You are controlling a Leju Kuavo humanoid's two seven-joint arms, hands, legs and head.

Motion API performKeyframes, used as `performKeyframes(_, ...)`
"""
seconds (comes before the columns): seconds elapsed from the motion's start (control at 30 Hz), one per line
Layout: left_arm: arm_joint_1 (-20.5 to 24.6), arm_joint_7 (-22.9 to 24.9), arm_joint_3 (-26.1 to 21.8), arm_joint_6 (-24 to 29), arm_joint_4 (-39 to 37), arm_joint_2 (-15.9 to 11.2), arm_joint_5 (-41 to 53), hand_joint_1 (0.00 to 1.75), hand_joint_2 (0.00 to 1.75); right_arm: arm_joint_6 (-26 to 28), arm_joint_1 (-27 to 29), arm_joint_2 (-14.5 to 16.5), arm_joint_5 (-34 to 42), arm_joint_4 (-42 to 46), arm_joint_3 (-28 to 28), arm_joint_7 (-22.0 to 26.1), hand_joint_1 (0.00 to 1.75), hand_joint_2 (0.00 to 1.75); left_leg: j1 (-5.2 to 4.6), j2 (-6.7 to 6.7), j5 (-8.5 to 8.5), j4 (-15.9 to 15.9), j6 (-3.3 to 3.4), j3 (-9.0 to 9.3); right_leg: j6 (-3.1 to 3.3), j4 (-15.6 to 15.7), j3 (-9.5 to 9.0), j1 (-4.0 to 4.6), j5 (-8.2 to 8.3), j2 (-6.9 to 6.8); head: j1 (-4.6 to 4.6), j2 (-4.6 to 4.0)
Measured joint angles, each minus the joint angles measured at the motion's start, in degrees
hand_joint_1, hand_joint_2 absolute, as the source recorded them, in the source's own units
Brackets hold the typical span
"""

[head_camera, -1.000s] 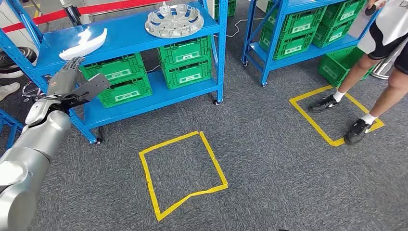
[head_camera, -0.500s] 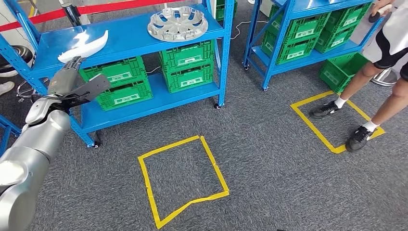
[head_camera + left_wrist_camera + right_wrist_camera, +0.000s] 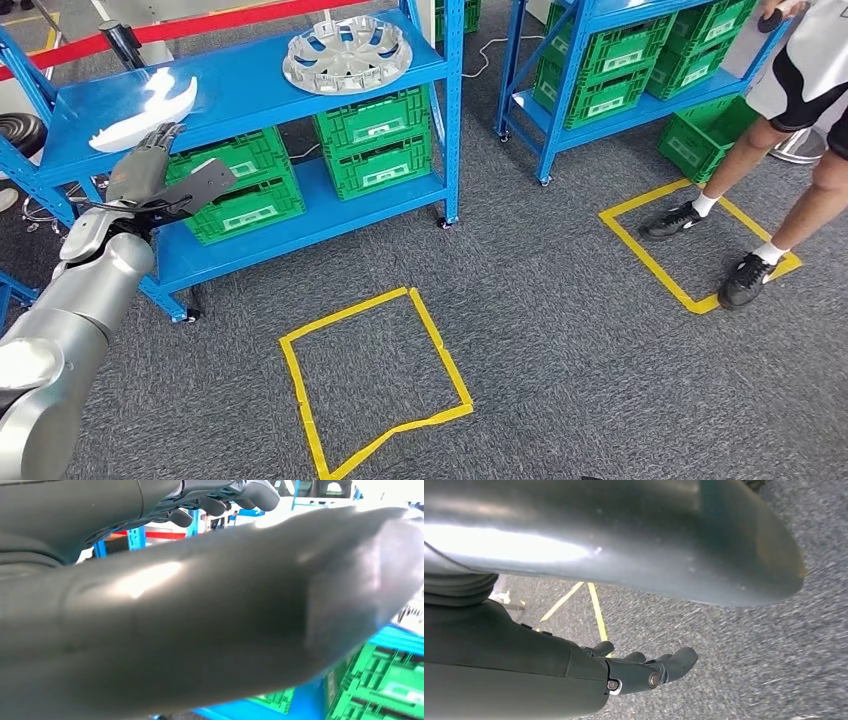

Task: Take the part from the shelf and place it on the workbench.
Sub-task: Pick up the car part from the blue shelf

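Head view: the white curved part [image 3: 143, 101] is seen lying on the top board of the near blue shelf [image 3: 60, 140], toward its left end, with nothing gripping it. A silver wheel cover [image 3: 347, 53] rests on the same board, well apart from the part, toward the right end. Green crates [image 3: 378, 138] are stacked on the lower board beneath them.

The left hand [image 3: 160, 175] is raised in front of the shelf, just below the board's front edge and under the part, without touching it. Its fingers are held straight and apart, the thumb is spread to the side, and nothing is held. In the left wrist view the thick grey thumb [image 3: 210, 630] lies across most of the picture, with the darker fingertips [image 3: 250, 492] extended beyond it.

The right hand [image 3: 624, 672] is seen from its own wrist, hanging over the grey carpet [image 3: 580, 300] (a yellow tape line runs behind it). Its fingers are loosely extended and nothing is held.

A square of yellow tape [image 3: 370, 385] is marked on the carpet before the shelf. A second blue shelf [image 3: 640, 70] with green crates stands to the right, and a person [image 3: 790, 120] in black shoes stands there inside another taped square.
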State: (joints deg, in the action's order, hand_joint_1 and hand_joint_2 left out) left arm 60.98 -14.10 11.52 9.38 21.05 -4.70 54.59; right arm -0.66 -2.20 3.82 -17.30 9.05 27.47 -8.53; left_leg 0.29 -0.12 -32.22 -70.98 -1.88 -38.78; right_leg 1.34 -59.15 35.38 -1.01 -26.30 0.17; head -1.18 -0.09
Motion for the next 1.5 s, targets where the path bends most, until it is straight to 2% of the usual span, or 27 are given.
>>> performKeyframes(0.03,-0.15,0.02,0.00,0.00,-0.03,-0.01,-0.01,0.00,0.00,0.00,0.03,0.00,-0.01,0.00,0.01,-0.01,0.00,0.00,0.01,0.00,-0.90,-1.97,-0.09,-1.50,0.00,-0.01,-0.29,0.00,-0.27,0.07,0.01,0.00)
performKeyframes(0.07,-0.33,0.04,0.00,0.01,-0.05,-0.02,-0.01,0.00,0.00,0.00,0.08,0.01,0.00,0.00,0.02,-0.01,0.00,0.00,0.03,0.01,-0.25,-2.02,-0.06,-2.55,-0.08,-0.01,-1.00,0.01,-0.83,0.19,0.01,0.00)
performKeyframes(0.1,-0.43,0.05,0.01,0.01,-0.07,-0.08,-0.01,0.00,0.00,0.00,0.09,0.01,-0.01,0.00,0.03,-0.01,0.00,0.00,-0.03,-0.01,2.16,1.33,0.18,-2.10,-0.31,-0.04,-1.93,0.04,-1.56,0.29,0.01,0.00)
performKeyframes(0.17,-0.46,0.02,0.03,0.01,-0.04,-0.22,-0.02,0.00,0.00,0.00,0.08,0.02,0.04,0.03,0.03,0.00,0.00,0.00,-0.25,-0.04,7.10,9.35,1.11,0.11,-1.36,-0.06,-3.70,0.15,-2.97,0.49,0.07,0.00)
performKeyframes(0.2,-0.40,-0.05,0.04,-0.01,0.00,-0.27,-0.04,0.00,0.00,0.03,0.06,0.01,0.12,0.06,0.03,0.00,0.00,0.00,-0.31,-0.07,8.13,11.79,1.60,1.27,-1.93,-0.18,-4.20,0.23,-3.35,0.53,0.12,0.00)
performKeyframes(0.27,-0.20,-0.29,0.15,-0.09,0.15,-0.14,-0.11,0.00,0.00,0.19,0.03,0.02,0.49,0.12,0.09,0.03,0.00,0.00,-0.17,-0.10,7.79,12.04,2.43,2.30,-2.59,-1.32,-4.26,0.21,-3.91,0.45,0.09,0.00)
performKeyframes(0.33,0.17,-0.43,0.44,-0.27,0.27,0.21,-0.17,0.00,0.00,0.52,-0.07,0.10,0.99,0.15,0.25,0.03,0.00,0.00,-0.11,-0.12,7.45,12.15,3.07,3.02,-2.92,-5.73,-1.92,0.09,-5.69,0.26,0.04,0.00)
performKeyframes(0.4,0.23,-0.27,0.88,-0.48,0.29,0.75,-0.24,0.00,0.00,0.78,0.01,0.23,1.27,0.15,0.44,-0.08,0.00,0.00,-0.24,-0.23,6.92,12.10,3.48,3.32,-3.28,-12.70,2.76,0.08,-8.10,0.15,0.02,0.00)
performKeyframes(0.43,0.09,-0.13,1.14,-0.52,0.30,1.07,-0.36,0.00,0.00,0.78,0.13,0.28,1.26,0.15,0.52,-0.17,0.00,0.00,-0.32,-0.34,6.60,12.03,3.55,3.53,-3.40,-14.91,4.74,0.10,-8.53,0.15,0.02,0.00)
performKeyframes(0.47,-0.06,-0.01,1.38,-0.49,0.30,1.31,-0.57,0.00,0.00,0.73,0.23,0.34,1.16,0.15,0.56,-0.28,0.00,0.00,-0.38,-0.46,6.22,11.94,3.53,3.84,-3.42,-15.22,5.87,0.13,-7.83,0.15,0.01,0.00)
performKeyframes(0.5,-0.17,0.05,1.62,-0.38,0.31,1.46,-0.82,0.00,0.00,0.67,0.30,0.40,0.99,0.15,0.57,-0.40,0.00,0.00,-0.42,-0.54,5.82,11.84,3.45,4.25,-3.29,-13.42,5.94,0.17,-5.95,0.14,0.01,0.00)
performKeyframes(0.57,-0.24,0.09,2.09,-0.02,0.38,1.56,-1.34,0.00,0.00,0.60,0.31,0.51,0.57,0.15,0.57,-0.69,0.00,0.00,-0.46,-0.46,4.89,11.76,3.14,5.28,-2.60,-6.09,3.83,0.35,-0.75,0.08,0.02,0.00)
performKeyframes(0.63,-0.13,0.27,2.60,0.38,0.46,1.40,-1.65,0.00,0.00,0.60,0.28,0.57,0.13,0.15,0.57,-0.95,0.00,0.00,-0.54,-0.29,4.21,11.79,2.61,5.85,-1.89,-0.98,2.06,0.76,1.22,-0.02,0.06,0.00)
performKeyframes(0.7,-0.13,0.45,2.95,0.68,0.50,0.80,-1.97,0.00,0.00,0.52,0.35,0.60,-0.42,0.15,0.57,-0.82,0.00,0.00,-0.62,-0.24,4.03,11.65,1.93,6.17,-1.25,0.01,1.53,0.99,0.80,-0.05,0.14,0.00)
performKeyframes(0.8,0.10,-0.01,3.57,0.73,0.54,-0.64,-2.76,0.00,0.00,0.08,0.30,0.64,-0.77,0.15,0.57,-0.17,0.00,0.00,-0.56,-0.23,3.10,9.55,1.00,5.68,-0.37,0.44,0.24,0.62,0.77,0.11,0.42,0.00)
performKeyframes(0.9,0.87,0.40,4.79,0.62,0.40,-1.28,-3.03,0.00,0.00,-0.26,0.22,0.64,-0.42,0.15,0.61,0.24,0.00,0.00,-0.22,-0.17,-0.35,0.72,0.12,0.52,0.02,0.56,-0.75,0.39,0.01,0.19,0.78,0.00)
performKeyframes(0.93,0.79,0.76,5.19,0.64,0.31,-1.27,-3.02,0.00,0.00,-0.44,0.26,0.64,-0.29,0.15,0.63,0.42,0.00,0.00,-0.10,-0.16,-1.07,-1.97,-0.07,-1.42,0.00,0.55,-1.09,0.36,-0.33,0.16,0.76,0.00)
performKeyframes(0.97,0.55,1.06,5.47,0.73,0.23,-1.26,-3.01,0.00,0.00,-0.68,0.30,0.64,-0.22,0.15,0.64,0.65,0.00,0.00,0.00,-0.15,-0.85,-3.14,-0.21,-2.66,-0.05,0.53,-1.51,0.32,-0.69,0.14,0.76,0.00)
performKeyframes(1.0,0.30,1.30,5.68,0.89,0.17,-1.27,-3.01,0.00,0.00,-0.97,0.33,0.65,-0.21,0.15,0.65,0.88,0.00,0.00,0.10,-0.14,0.43,-2.56,-0.26,-3.05,-0.13,0.52,-2.02,0.26,-1.09,0.14,0.77,0.00)
performKeyframes(1.07,0.04,1.53,5.86,1.46,0.13,-1.61,-3.24,0.00,0.00,-1.65,0.33,0.65,-0.42,0.15,0.65,1.30,0.00,0.00,0.24,-0.06,5.41,3.87,-0.30,-1.11,-0.46,0.52,-3.09,0.13,-1.89,0.21,0.75,0.00)
performKeyframes(1.1,0.04,1.49,5.97,1.75,0.10,-2.05,-3.50,0.00,0.00,-1.97,0.29,0.64,-0.67,0.15,0.65,1.46,0.00,0.00,0.19,0.02,7.00,7.35,-0.21,-0.01,-0.73,0.49,-3.47,0.09,-2.24,0.29,0.76,0.00)
performKeyframes(1.17,-0.03,1.07,6.29,2.12,0.04,-3.28,-4.23,0.00,0.00,-2.48,0.22,0.61,-1.25,0.15,0.64,1.75,0.00,0.00,-0.10,0.23,8.02,11.37,0.47,1.36,-1.45,0.46,-3.73,0.10,-2.73,0.47,0.82,0.00)
performKeyframes(1.27,-0.41,-0.02,6.66,1.90,0.07,-5.13,-5.18,0.00,0.00,-3.12,0.23,0.59,-1.42,0.15,0.64,1.99,0.00,0.00,-0.17,0.18,7.65,11.94,1.92,2.10,-2.40,-0.14,-3.85,0.22,-3.01,0.46,0.87,0.00)
performKeyframes(1.33,-0.15,-0.07,6.97,1.54,0.15,-5.78,-5.44,0.00,0.00,-3.44,0.05,0.59,-1.27,0.15,0.64,2.05,0.00,0.00,-0.01,0.01,7.36,12.01,2.64,2.75,-2.78,-3.69,-1.93,0.16,-3.79,0.21,0.84,0.00)
performKeyframes(1.43,0.08,0.75,7.70,1.10,0.15,-5.62,-5.54,0.00,0.00,-3.68,-0.12,0.57,-0.95,0.15,0.64,2.04,0.00,0.00,-0.22,-0.37,6.60,12.01,3.31,3.48,-3.07,-13.71,4.88,0.22,-6.91,0.07,0.81,0.00)
performKeyframes(1.47,0.01,1.04,8.03,1.00,0.14,-5.39,-5.54,0.00,0.00,-3.76,-0.09,0.56,-0.81,0.15,0.64,2.03,0.00,0.00,-0.35,-0.52,6.27,11.99,3.40,3.82,-2.97,-15.39,6.62,0.30,-7.27,0.08,0.82,0.00)
performKeyframes(1.5,-0.04,1.30,8.35,0.92,0.13,-5.16,-5.53,0.00,0.00,-3.86,-0.06,0.55,-0.68,0.15,0.64,2.02,0.00,0.00,-0.48,-0.64,5.92,11.97,3.44,4.24,-2.70,-15.06,7.37,0.43,-6.48,0.08,0.81,0.00)
